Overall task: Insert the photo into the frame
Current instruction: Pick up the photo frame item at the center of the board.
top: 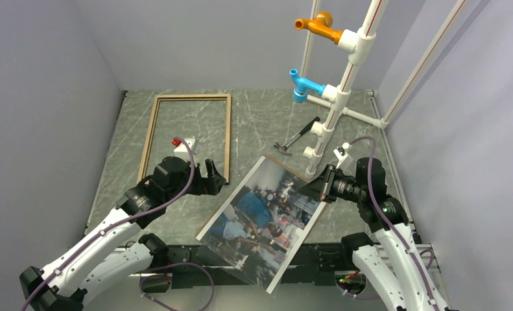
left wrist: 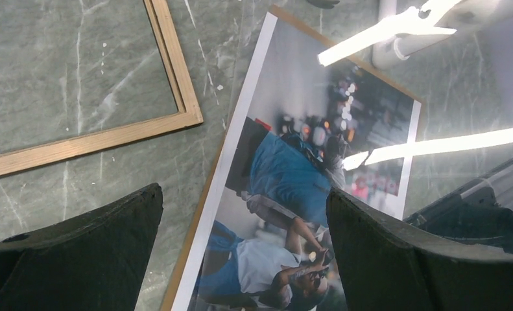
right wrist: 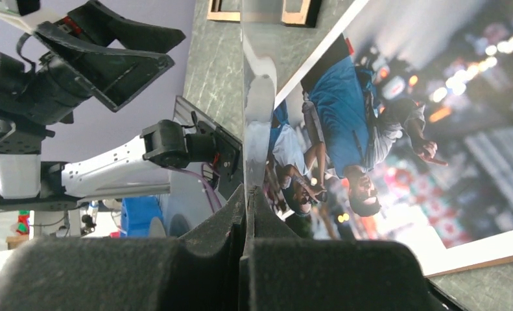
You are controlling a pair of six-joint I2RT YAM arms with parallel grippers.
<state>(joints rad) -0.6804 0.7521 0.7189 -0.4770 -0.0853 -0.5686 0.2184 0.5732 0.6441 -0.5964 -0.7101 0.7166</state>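
Well, the photo (top: pixel 263 217), a large thin colour print of a street crowd with a man in a blue shirt, sits picture side up between the two arms. It lies slantwise over the near part of the dark green marbled worktop (top: pixel 260 123). In the top view its near end reaches past the worktop's near edge. A thin brown line runs along its white border; whether that is a separate board beneath it I cannot tell.

The right gripper (top: pixel 309 189) is held well above the photo. In the right wrist view its jaws are pressed together on a separate thin clear sheet, which rises edge-on from between them (right wrist: pixel 247 194).

The left gripper (top: pixel 211 176) hangs just left of the photo's far corner with its jaws wide apart and nothing between them. From its wrist camera, the photo (left wrist: pixel 305 168) shows through the gap.

The frame (top: pixel 194 96), a large rectangle of thin brown wooden rails, lies flat at the far left of the worktop, apart from the photo. Its near right corner (left wrist: pixel 176 71) shows in the left wrist view.

The small white block with a red tip (top: pixel 183 142) above the frame is the left arm's camera. To the right stands a white pipe rack (top: pixel 344 84) bearing an orange fitting (top: pixel 317 26) and a blue fitting (top: pixel 303 85). A small hammer (top: pixel 299 138) lies at its foot.
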